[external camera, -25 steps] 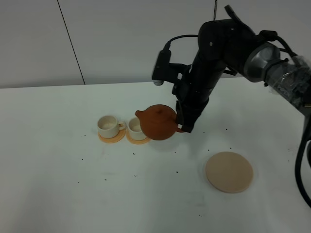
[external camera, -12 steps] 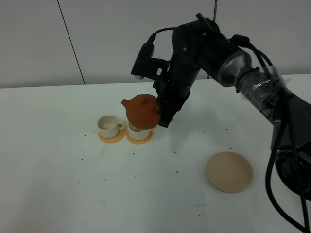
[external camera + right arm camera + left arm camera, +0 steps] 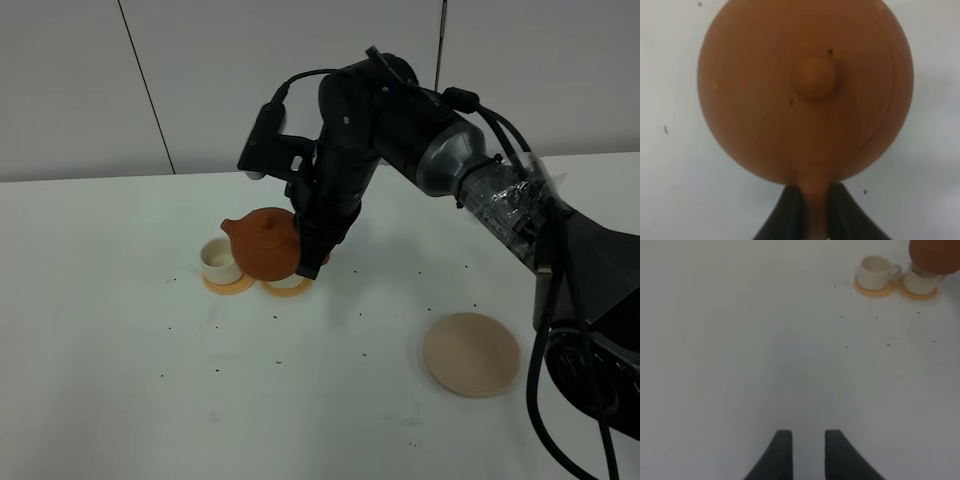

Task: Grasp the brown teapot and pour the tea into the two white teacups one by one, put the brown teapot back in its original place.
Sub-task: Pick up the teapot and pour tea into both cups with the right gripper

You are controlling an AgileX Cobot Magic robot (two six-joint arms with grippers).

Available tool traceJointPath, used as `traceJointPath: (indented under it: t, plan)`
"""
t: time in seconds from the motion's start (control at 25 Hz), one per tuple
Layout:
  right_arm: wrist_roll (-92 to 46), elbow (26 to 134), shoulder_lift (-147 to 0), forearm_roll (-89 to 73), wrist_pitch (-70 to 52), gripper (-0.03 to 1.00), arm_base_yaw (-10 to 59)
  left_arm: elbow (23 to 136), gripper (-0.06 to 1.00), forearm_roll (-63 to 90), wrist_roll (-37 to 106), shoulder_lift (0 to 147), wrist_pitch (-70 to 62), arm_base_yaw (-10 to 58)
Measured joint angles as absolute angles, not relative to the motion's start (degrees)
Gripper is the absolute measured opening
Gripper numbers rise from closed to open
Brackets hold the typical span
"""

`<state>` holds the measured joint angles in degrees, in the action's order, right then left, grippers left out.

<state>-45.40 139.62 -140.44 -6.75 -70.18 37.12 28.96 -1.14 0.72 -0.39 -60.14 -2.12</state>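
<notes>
The brown teapot (image 3: 264, 243) hangs level above the two white teacups, with my right gripper (image 3: 318, 256) shut on its loop handle. Its spout points at the left teacup (image 3: 214, 257). The teapot covers the right teacup in the high view, so only that cup's white lower edge and orange coaster (image 3: 289, 289) show. From above, the right wrist view shows the teapot (image 3: 805, 90), its lid knob (image 3: 813, 77), and my right gripper (image 3: 812, 212) clamping the handle. The left wrist view shows both teacups (image 3: 876, 272) (image 3: 919, 283) far from my left gripper (image 3: 804, 450), which stands slightly open and holds nothing. No tea is visible.
The large pale beige coaster (image 3: 471, 354), the original place, lies bare at the front right of the white table (image 3: 120, 380). Small dark specks dot the tabletop. The right arm (image 3: 400, 110) arches over the table's middle from the right.
My right arm has carried the teapot leftward, from beside the right teacup to over it. The spout now reaches toward the left teacup.
</notes>
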Motion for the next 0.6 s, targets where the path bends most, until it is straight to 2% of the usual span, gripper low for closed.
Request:
traceJointPath:
  t: [0.6]
  plan:
    - [-42.09,139.62,-140.55,-5.42,-68.79,0.1,37.98,28.96,0.23,-1.14,0.82,-0.39,-60.14,-2.12]
